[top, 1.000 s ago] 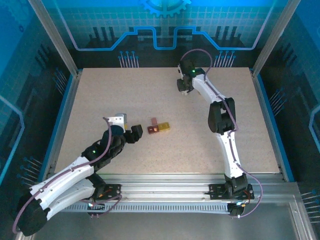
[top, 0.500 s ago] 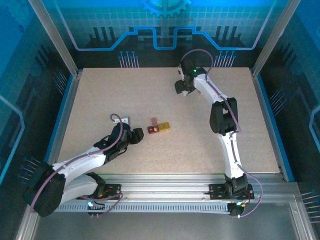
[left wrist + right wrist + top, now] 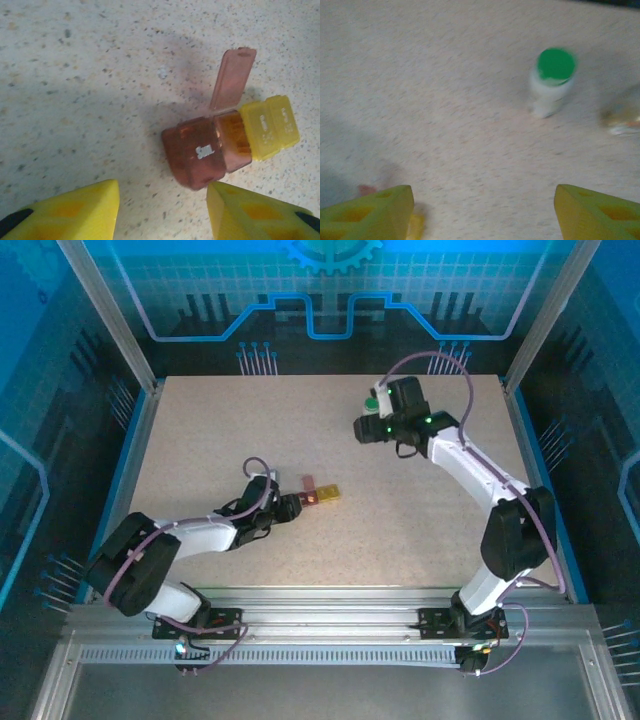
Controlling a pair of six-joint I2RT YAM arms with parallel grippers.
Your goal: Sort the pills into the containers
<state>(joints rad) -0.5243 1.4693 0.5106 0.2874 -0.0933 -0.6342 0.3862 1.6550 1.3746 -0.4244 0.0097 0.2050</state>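
The pills [image 3: 318, 497] lie mid-table as one short strip. In the left wrist view it is a dark red-brown piece [image 3: 197, 152] joined to a yellow piece [image 3: 270, 127], with a thin reddish flap [image 3: 231, 80] standing up. My left gripper [image 3: 162, 190] sits low just left of the strip [image 3: 290, 508], open, with bare table between its fingers; the right fingertip [image 3: 225, 197] touches the red-brown piece's corner. My right gripper [image 3: 484, 195] hovers open near the far bottles [image 3: 372, 428]. The white container with a green cap [image 3: 551, 82] stands upright beyond it; a clear vial [image 3: 622, 120] is blurred to its right.
The speckled tabletop [image 3: 200, 430] is ringed by a blue-edged frame with metal posts [image 3: 110, 320]. The right arm [image 3: 470, 465] arcs over the right half of the table. The left arm [image 3: 190, 535] lies low along the near left.
The left gripper slid right up to the strip and its jaws narrowed. The right arm swung back from the far bottles, uncovering the green-capped one, and its jaws widened.
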